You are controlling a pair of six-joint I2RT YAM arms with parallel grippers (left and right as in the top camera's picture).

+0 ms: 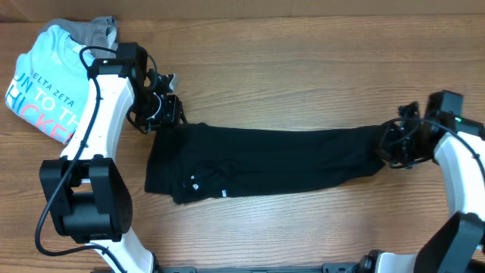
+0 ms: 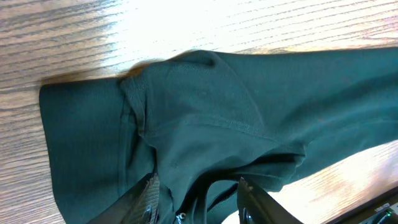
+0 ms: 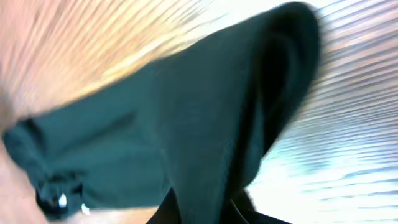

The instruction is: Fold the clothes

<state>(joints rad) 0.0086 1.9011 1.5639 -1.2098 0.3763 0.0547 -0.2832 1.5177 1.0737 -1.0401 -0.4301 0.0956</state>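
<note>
Black T-shirt (image 1: 265,159) lies as a long band mid-table (image 1: 303,61) - held at the right end, probably to pull it flat. Right gripper (image 1: 394,144) clamped on the right end; left gripper (image 1: 163,108) at the upper-left corner, fingers (image 2: 144,198) part open above the fabric, not pinching it.

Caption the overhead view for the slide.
Left fingers hover above one end, right fingers hold the other end of the black T-shirt on the table; light blue T-shirt top-left.

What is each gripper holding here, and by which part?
Only one holds the black T-shirt: the left gripper hovers over its upper left edge in the overhead view, the right gripper holds its right end; it lies stretched between them.
</note>
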